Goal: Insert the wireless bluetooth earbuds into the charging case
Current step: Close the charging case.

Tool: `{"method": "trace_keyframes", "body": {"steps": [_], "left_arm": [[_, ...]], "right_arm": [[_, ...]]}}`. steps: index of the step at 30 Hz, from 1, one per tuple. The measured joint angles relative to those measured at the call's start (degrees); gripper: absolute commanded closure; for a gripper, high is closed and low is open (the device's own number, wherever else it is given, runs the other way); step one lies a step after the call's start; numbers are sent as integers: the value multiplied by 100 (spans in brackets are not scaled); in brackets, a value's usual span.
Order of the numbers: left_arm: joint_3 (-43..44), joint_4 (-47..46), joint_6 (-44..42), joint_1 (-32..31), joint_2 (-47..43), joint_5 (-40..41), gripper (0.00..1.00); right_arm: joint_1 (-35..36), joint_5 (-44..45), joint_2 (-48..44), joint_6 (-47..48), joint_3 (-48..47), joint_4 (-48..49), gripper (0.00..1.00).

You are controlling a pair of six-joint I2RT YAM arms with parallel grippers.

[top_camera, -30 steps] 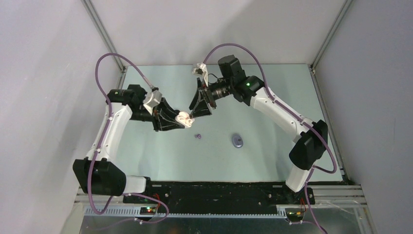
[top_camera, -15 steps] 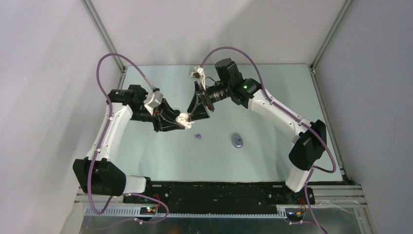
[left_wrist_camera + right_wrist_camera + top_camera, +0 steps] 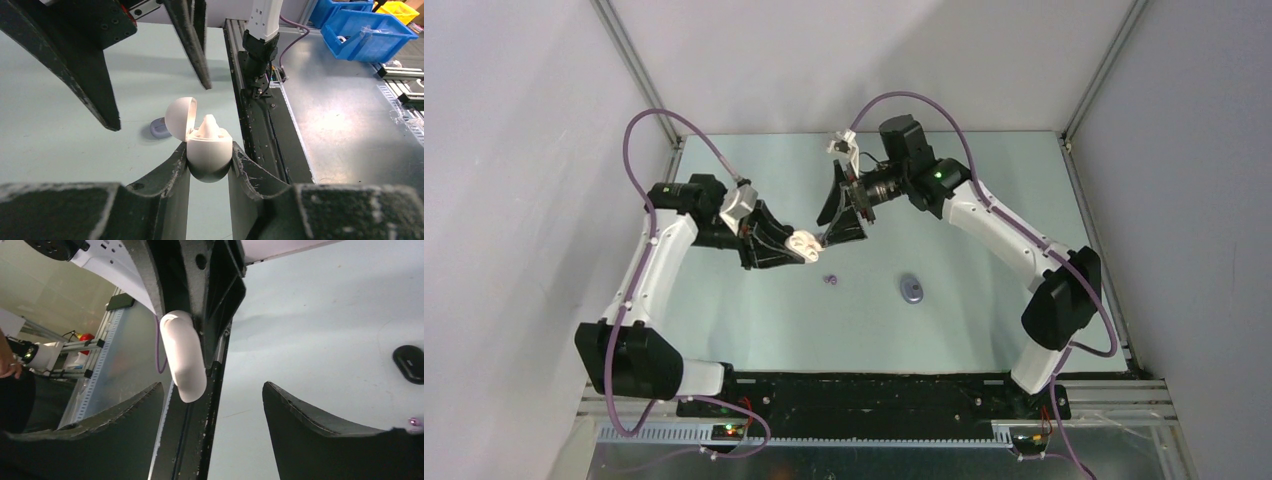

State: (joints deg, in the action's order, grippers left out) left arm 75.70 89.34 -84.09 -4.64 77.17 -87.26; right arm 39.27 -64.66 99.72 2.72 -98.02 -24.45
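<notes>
My left gripper (image 3: 796, 246) is shut on the base of a white charging case (image 3: 803, 241) and holds it above the table with its lid open. In the left wrist view the case (image 3: 209, 150) sits between my fingers. Its lid (image 3: 180, 119) is tipped back to the left, and a small white pointed bud (image 3: 208, 125) stands in the base. My right gripper (image 3: 837, 228) is open and empty, just right of the case. The right wrist view shows the case (image 3: 184, 356) ahead of its spread fingers (image 3: 300, 415). A tiny purple earbud (image 3: 830, 280) lies on the table below both grippers.
A grey-purple oval case (image 3: 911, 289) lies on the table right of the purple earbud; it also shows in the left wrist view (image 3: 159, 128). The purple earbud (image 3: 414, 423) shows at the right edge of the right wrist view. The enclosure walls stand close on both sides.
My right gripper shifted slightly left toward the case, then back to the right. My left gripper has kept the white case nearly still.
</notes>
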Motion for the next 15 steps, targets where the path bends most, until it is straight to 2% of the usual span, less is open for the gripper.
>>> {"method": "trace_keyframes", "body": {"steps": [9, 15], "left_arm": [[2, 0, -44, 0, 251, -9, 100], [66, 2, 33, 0, 590, -13, 100]], "right_arm": [[63, -273, -2, -125, 153, 42, 19], [271, 24, -48, 170, 7, -208, 18]]}}
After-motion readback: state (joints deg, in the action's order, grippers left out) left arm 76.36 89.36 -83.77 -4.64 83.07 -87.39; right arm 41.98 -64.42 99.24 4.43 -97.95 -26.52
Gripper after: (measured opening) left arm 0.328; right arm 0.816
